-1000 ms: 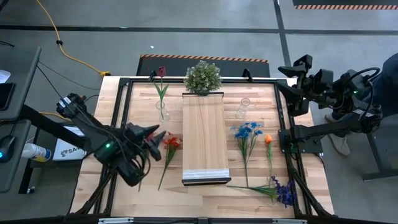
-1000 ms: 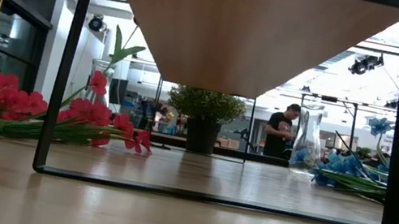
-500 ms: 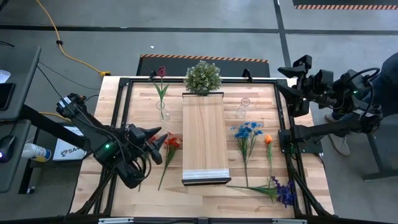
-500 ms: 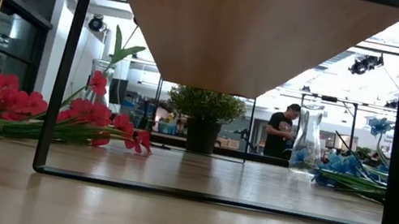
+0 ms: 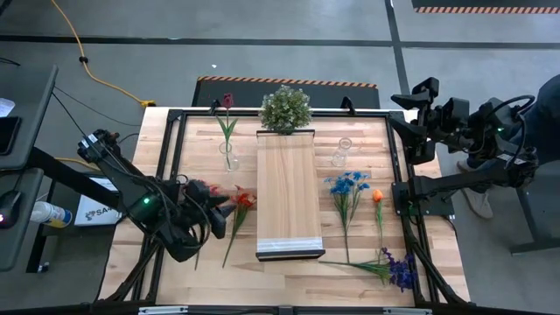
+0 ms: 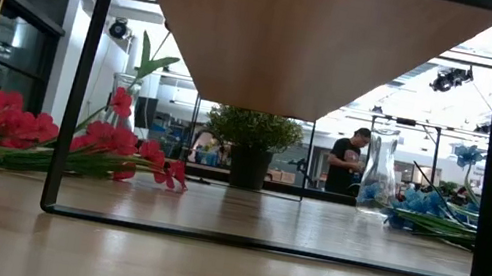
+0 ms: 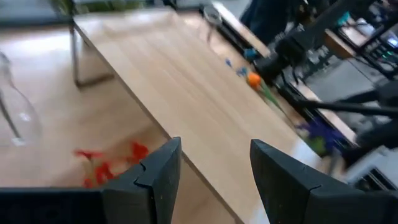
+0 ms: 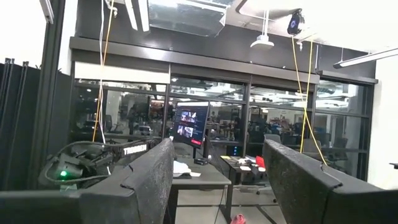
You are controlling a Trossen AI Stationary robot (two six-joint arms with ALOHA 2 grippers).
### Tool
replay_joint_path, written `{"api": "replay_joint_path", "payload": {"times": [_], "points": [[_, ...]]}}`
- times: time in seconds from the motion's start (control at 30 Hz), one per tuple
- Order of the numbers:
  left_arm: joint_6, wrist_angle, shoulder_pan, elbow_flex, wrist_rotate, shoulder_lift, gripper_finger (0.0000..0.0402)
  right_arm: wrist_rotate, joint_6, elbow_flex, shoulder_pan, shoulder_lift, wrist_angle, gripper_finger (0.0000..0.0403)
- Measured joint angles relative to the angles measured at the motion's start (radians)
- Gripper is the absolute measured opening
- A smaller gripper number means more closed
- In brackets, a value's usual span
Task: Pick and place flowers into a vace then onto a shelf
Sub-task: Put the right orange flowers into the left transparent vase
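We hover our left gripper (image 5: 219, 199), fingers apart and empty, over the red long-stemmed flowers (image 5: 241, 200) on the slatted wooden worktop (image 5: 201, 271); next, lower and pinch a stem.

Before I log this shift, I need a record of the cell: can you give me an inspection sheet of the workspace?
Surface: slatted wooden table, shelf standing at its middle.
Job's things: red flowers lying left of the shelf; blue flowers, orange flower, purple flowers lying on its right; one stem upright in left vase; right vase empty.
Clutter: potted plant.
Grippers: left pincer open beside the red flowers; right pincer open, parked off the table.
Cables: yellow cable on the floor.
Surroundings: person far behind.
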Motion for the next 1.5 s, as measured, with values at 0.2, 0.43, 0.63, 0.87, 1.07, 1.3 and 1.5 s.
{"api": "replay_joint_path", "payload": {"times": [0.2,0.43,0.63,0.87,1.07,1.3,1.5], "points": [[-0.003,0.059,0.000,0.000,0.136,-0.027,0.0225,0.000,0.002,0.000,0.000,0.000,0.000,0.0236],[-0.028,0.102,0.000,0.000,0.223,-0.034,0.0225,-0.007,0.005,0.000,0.000,0.000,0.000,0.0236],[-0.073,0.103,0.000,0.000,0.276,-0.034,0.0225,-0.013,0.005,0.000,0.000,0.000,0.000,0.0236],[-0.075,0.078,0.030,0.000,0.301,-0.032,0.0225,-0.013,0.002,0.000,0.000,0.000,0.000,0.0236],[-0.015,0.023,0.142,0.004,0.463,-0.028,0.0225,-0.012,0.002,0.000,0.000,0.000,0.000,0.0236],[0.064,-0.120,0.263,0.090,0.635,0.009,0.0225,-0.011,0.002,0.000,0.000,0.000,0.000,0.0236],[0.081,-0.282,0.292,0.214,0.723,0.093,0.0225,-0.011,-0.002,0.000,0.000,0.000,0.000,0.0236]]}}
